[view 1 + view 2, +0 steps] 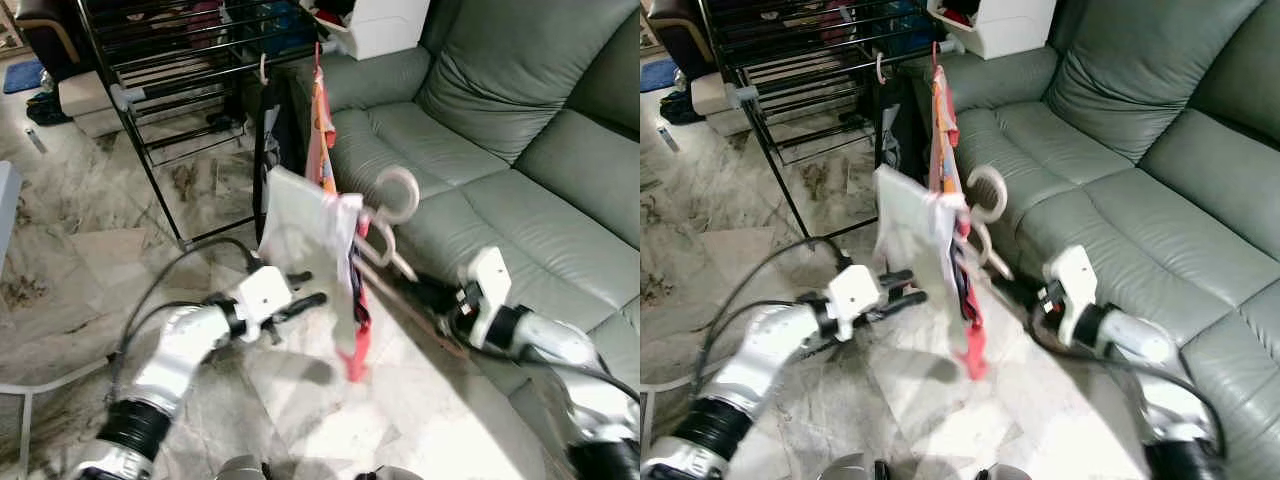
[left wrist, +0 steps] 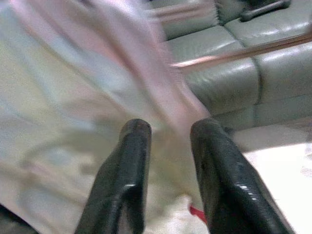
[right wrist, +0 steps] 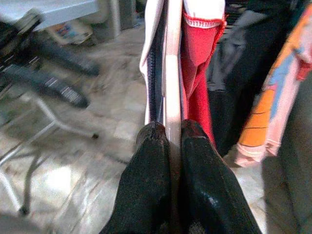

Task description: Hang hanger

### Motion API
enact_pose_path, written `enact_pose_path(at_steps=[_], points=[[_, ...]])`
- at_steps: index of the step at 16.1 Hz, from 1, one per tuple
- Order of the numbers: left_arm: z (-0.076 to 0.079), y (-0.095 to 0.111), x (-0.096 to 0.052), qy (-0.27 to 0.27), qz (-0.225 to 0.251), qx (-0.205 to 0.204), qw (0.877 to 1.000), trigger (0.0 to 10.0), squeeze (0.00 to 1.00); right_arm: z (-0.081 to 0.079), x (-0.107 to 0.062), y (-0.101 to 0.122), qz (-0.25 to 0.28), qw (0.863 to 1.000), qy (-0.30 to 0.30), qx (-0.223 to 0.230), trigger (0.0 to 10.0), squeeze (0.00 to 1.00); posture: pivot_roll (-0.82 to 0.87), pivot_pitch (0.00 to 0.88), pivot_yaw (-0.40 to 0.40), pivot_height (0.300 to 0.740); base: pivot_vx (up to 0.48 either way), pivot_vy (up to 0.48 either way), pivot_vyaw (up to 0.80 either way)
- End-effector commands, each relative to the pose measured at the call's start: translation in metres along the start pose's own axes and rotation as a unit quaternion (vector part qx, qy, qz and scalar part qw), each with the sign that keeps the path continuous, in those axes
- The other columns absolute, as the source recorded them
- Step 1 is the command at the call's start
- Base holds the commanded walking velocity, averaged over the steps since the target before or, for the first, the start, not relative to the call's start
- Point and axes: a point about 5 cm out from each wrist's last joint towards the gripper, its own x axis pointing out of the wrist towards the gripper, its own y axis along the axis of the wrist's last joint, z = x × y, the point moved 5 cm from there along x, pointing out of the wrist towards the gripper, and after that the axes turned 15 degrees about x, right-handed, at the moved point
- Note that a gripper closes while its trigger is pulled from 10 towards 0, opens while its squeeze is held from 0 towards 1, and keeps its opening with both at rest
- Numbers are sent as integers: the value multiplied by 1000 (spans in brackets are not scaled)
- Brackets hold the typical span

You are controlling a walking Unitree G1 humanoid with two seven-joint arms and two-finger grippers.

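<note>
A marble-tiled floor runs between a grey-green leather sofa and a black metal drying rack. Your pale plastic hanger with a round hook hangs in mid-air between the sofa's front edge and the rack, draped with white, dark and red clothes. Your right claw is pinched tight on the hanger's bar; your left claw is spread, its tips at the white cloth. Keep that pinch firm, lift the hook above the rack's top rail, and lower it on squarely.
</note>
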Motion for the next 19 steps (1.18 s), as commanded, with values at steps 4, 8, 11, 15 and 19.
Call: enact_pose_path(at_steps=[4, 8, 11, 15, 19], points=[[-35, 2, -24, -25, -16, 122, 992, 10000, 1000, -28, -25, -11, -81, 991, 100, -34, 10000, 0, -75, 0, 7, 740, 0, 0, 0], [-40, -14, -43, -76, -50, 171, 981, 10000, 1000, -23, -42, -23, -144, 980, 119, -73, 10000, 0, -70, 0, 13, 740, 0, 0, 0], [-25, -25, -49, -148, -64, 149, 976, 10000, 1000, -27, -33, -10, -122, 979, 134, -88, 10000, 0, -67, 0, 16, 740, 0, 0, 0], [-21, -31, -43, -173, -63, 135, 974, 118, 0, -31, -27, -8, -113, 978, 143, -97, 10000, 0, -71, 0, 24, 740, 0, 0, 0], [-34, -29, -32, -177, -63, 133, 973, 0, 0, -33, -23, -11, -114, 976, 142, -117, 10000, 0, -83, 0, 49, 740, 0, 0, 0]])
